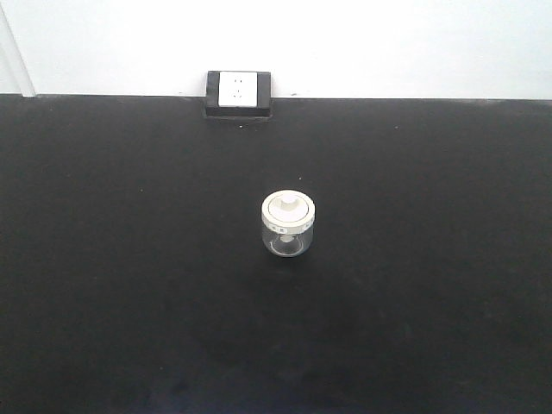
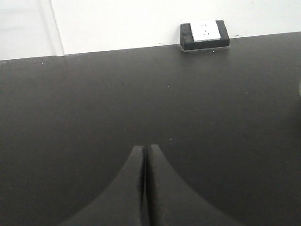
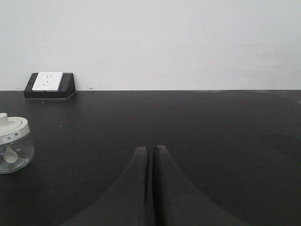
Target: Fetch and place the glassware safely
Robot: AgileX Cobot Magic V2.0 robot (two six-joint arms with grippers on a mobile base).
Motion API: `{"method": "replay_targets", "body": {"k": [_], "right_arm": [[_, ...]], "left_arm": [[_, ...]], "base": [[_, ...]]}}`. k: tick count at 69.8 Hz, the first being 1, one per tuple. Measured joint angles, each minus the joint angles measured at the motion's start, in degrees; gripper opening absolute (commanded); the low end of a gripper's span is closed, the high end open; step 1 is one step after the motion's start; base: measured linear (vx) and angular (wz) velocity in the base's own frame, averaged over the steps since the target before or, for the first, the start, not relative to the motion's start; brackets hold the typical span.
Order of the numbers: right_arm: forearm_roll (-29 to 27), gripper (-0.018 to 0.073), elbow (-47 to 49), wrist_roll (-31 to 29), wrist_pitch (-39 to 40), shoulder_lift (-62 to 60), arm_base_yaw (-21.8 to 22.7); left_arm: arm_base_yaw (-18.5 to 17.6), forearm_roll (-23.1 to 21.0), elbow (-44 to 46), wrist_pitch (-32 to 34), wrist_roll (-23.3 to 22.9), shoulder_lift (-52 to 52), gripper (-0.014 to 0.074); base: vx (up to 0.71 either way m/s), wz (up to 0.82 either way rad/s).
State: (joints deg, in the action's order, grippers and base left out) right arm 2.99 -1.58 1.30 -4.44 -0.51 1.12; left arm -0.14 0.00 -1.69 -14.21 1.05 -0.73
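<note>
The small squat clear glass jar (image 1: 289,226) with its round cream-white lid is standing upright near the middle of my matte black counter (image 1: 121,285), its axis vertical and knob pointing straight up; a white socket in a black housing (image 1: 239,93) is sitting at the far edge; my left hand (image 2: 145,157) is resting closed and gripping nothing; my right hand (image 3: 151,157) is likewise closed, the jar well off to its left.

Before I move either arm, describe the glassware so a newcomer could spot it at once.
Start at the wide black tabletop against the white wall, where a white wall socket in a black housing sits at the far edge. Nearer than that socket, mid-table, stands a small squat clear glass jar with a round cream-white knobbed lid. It is the only transparent, freestanding item there.
</note>
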Motion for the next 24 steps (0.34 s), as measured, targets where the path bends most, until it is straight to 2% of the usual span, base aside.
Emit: {"method": "replay_targets", "body": {"k": [24], "right_arm": [[0.00, -0.0004, 0.00, 0.00, 0.00, 0.00, 0.00]], "left_arm": [[0.00, 0.00, 0.00, 0.00, 0.00, 0.00, -0.0007]], "base": [[0.00, 0.00]]}}
